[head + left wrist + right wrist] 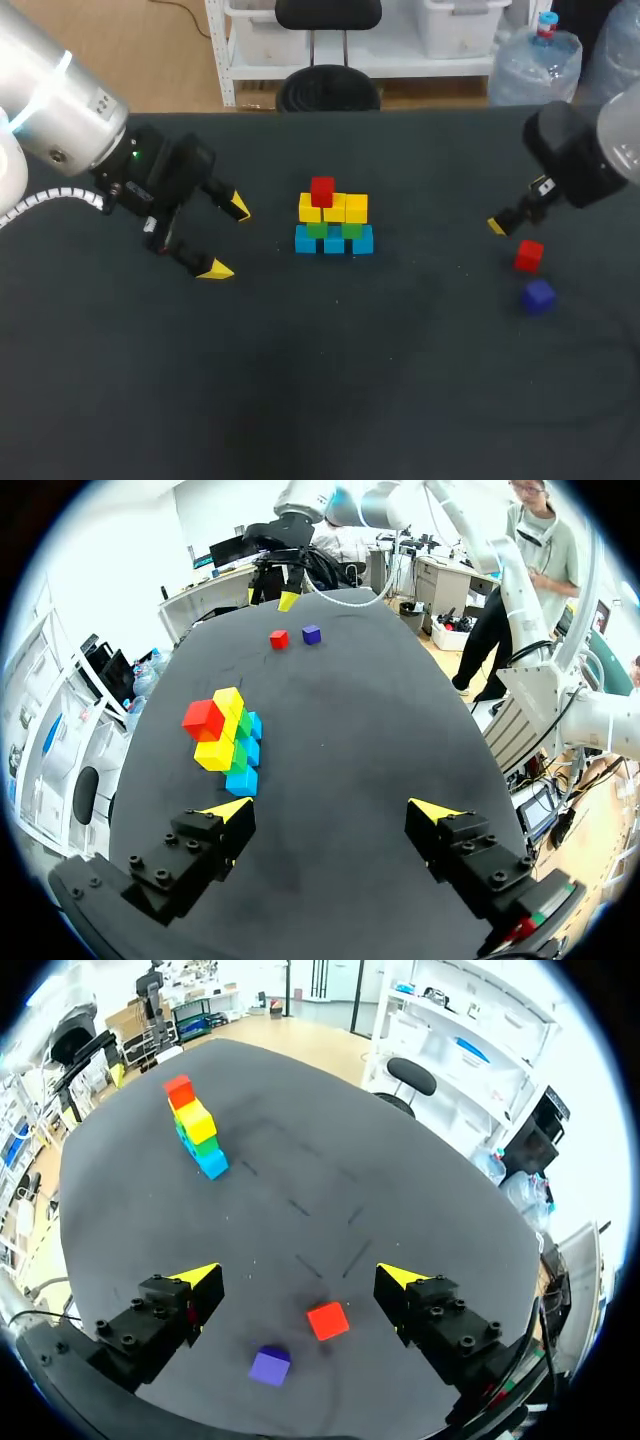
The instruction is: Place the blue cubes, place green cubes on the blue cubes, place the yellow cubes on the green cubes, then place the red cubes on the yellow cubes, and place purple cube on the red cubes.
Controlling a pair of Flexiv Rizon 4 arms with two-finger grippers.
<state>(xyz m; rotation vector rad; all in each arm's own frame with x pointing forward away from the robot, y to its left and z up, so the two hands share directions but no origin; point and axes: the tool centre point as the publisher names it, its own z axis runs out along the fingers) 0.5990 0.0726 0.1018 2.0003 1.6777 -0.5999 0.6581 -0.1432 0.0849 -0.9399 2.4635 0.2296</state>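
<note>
My right end effector [298,1278] hangs wide open over the loose red cube [328,1320], with the purple cube [270,1365] beside it. The pyramid [333,222], mid-tabletop [320,380], lacks its second red. Meanwhile my left end effector [227,238] sits wide open, clear of it.

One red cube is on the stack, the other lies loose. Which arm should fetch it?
Right. The loose red cube lies just ahead of the open right gripper, beside the purple cube; the left gripper sits across the cube stack, farther away.

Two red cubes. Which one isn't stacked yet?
The loose red cube beside the purple cube, near the right gripper; the stacked red cube sits on yellow cubes.
</note>
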